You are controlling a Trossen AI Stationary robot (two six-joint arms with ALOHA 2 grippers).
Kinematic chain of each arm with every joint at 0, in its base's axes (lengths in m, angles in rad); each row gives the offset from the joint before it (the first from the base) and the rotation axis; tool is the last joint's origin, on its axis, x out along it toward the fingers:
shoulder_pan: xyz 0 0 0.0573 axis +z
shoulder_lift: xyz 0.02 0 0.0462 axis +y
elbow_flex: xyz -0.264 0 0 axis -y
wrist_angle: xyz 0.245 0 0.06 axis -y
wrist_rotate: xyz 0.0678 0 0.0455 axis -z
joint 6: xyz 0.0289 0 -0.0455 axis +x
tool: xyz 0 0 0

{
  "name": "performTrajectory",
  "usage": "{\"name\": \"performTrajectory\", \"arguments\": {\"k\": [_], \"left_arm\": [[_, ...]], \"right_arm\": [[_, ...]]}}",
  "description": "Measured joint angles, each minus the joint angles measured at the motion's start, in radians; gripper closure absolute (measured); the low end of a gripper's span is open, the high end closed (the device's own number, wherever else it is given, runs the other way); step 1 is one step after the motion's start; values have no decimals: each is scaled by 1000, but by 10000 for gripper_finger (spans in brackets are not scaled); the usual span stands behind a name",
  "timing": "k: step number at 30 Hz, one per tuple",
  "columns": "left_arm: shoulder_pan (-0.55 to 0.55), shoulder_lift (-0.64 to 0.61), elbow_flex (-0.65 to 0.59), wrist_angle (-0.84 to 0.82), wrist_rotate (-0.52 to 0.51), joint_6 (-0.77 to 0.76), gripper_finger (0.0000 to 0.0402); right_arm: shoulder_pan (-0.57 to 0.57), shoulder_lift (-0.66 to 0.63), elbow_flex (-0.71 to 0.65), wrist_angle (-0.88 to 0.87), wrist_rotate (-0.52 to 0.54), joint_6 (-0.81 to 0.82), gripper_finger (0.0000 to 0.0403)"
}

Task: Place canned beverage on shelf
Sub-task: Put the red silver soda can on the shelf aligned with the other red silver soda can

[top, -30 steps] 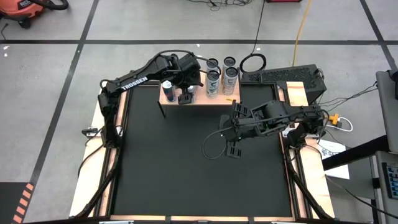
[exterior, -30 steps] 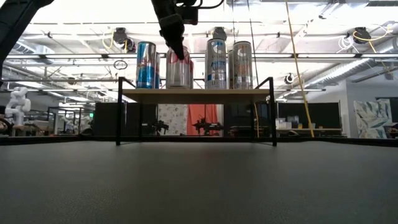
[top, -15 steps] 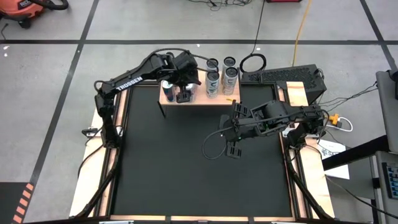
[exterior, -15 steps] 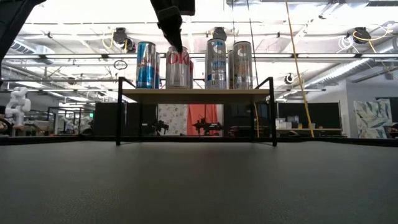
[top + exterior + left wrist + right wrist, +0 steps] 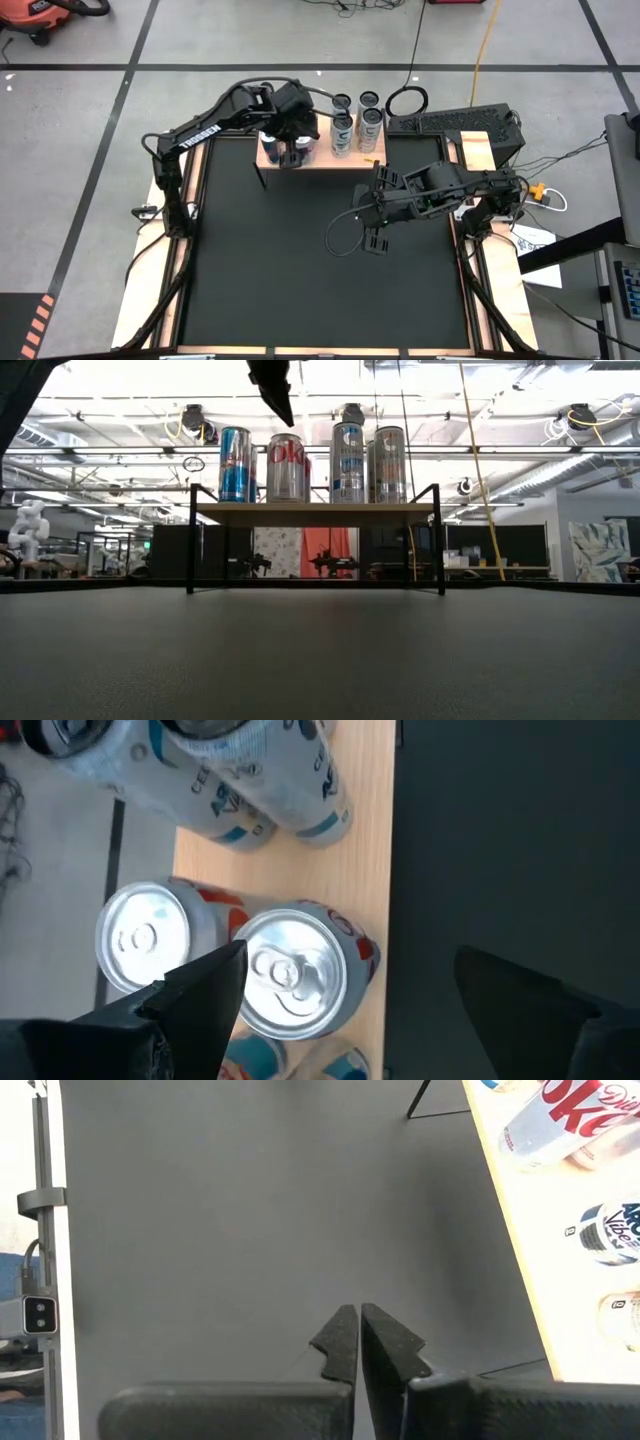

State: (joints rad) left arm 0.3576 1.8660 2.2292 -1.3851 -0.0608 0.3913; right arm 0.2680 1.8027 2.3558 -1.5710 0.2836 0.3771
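Note:
The shelf [image 5: 315, 513], a pale wood top on thin black legs, stands at the table's far edge with several cans upright on it. A silver-and-red can [image 5: 287, 467] stands on its base between a blue-and-silver can [image 5: 236, 464] and white cans [image 5: 347, 462]. My left gripper [image 5: 350, 955] hangs open above the silver-and-red can [image 5: 290, 980], clear of its top, with one finger on each side of it. In the low view only one finger [image 5: 272, 390] shows, above the can. My right gripper [image 5: 358, 1320] is shut and empty over the black mat, right of centre [image 5: 372, 243].
A black mat [image 5: 320, 260] covers the table in front of the shelf [image 5: 320, 160]. A second silver can [image 5: 145, 935] stands close behind the silver-and-red one. A dark box and cables [image 5: 455, 125] lie at the far right. A loose cable loops beside my right gripper [image 5: 340, 235].
My left gripper, still open, has risen from around the silver-and-red can's upper half to clear above its top, and has drawn slightly toward the table's left. The can stays upright on the shelf.

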Motion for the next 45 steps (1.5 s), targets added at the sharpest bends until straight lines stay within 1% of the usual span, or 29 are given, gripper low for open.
{"name": "performTrajectory", "arguments": {"k": [5, 17, 20, 33, 45], "left_arm": [[4, 1, 0, -2, 0, -64, 52], [-6, 1, 0, -43, 0, -64, 52], [-8, 1, 0, -48, 0, -67, 58], [-11, 2, 0, -46, 0, -59, 144], [-11, 2, 0, -38, -2, -11, 225]], "right_arm": [[0, 0, 0, 0, 0, 3, 403], [0, 1, 0, 0, 0, 3, 403], [0, 1, 0, 0, -1, 3, 403], [0, 1, 0, 0, -1, 4, 403], [0, 1, 0, 0, -1, 4, 403]]}}
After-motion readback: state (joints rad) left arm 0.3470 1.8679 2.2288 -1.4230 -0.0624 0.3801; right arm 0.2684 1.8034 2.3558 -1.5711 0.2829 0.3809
